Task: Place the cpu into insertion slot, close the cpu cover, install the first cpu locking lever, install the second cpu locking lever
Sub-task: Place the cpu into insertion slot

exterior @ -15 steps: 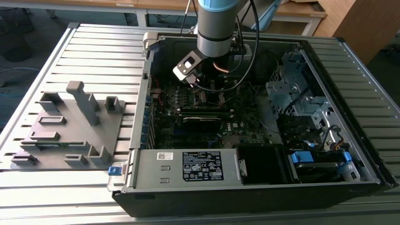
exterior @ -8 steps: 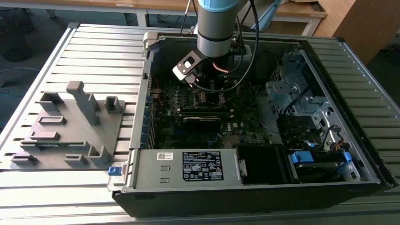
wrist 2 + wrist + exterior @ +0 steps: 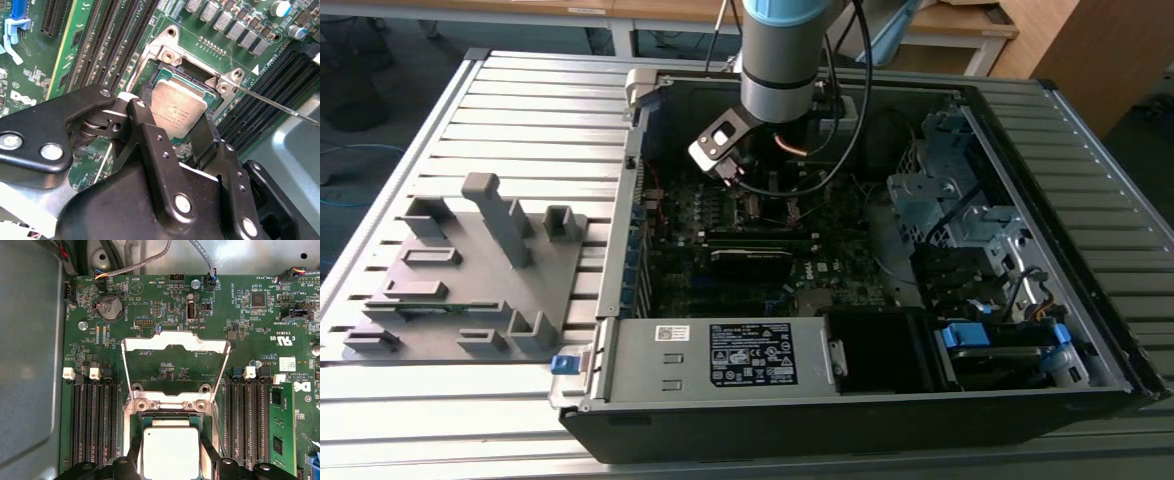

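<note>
In both wrist views the cpu [image 3: 170,450] [image 3: 177,112], a flat silver square, sits between my black fingers [image 3: 131,462] right over the insertion slot [image 3: 167,421] [image 3: 186,75]. My gripper [image 3: 171,462] [image 3: 177,122] is shut on its two opposite edges. I cannot tell whether the chip rests in the socket or hangs just above it. The cpu cover [image 3: 172,346] stands swung open behind the socket. A thin metal locking lever [image 3: 270,102] sticks out from the socket's corner. In the exterior view my gripper [image 3: 767,200] reaches down into the open computer case.
Long black memory slots [image 3: 92,425] [image 3: 247,425] flank the socket on both sides. The case's grey wall [image 3: 30,365], drive cage [image 3: 947,200] and power supply [image 3: 720,355] hem in the board. A grey parts fixture [image 3: 467,270] lies on the slatted table at the exterior view's left.
</note>
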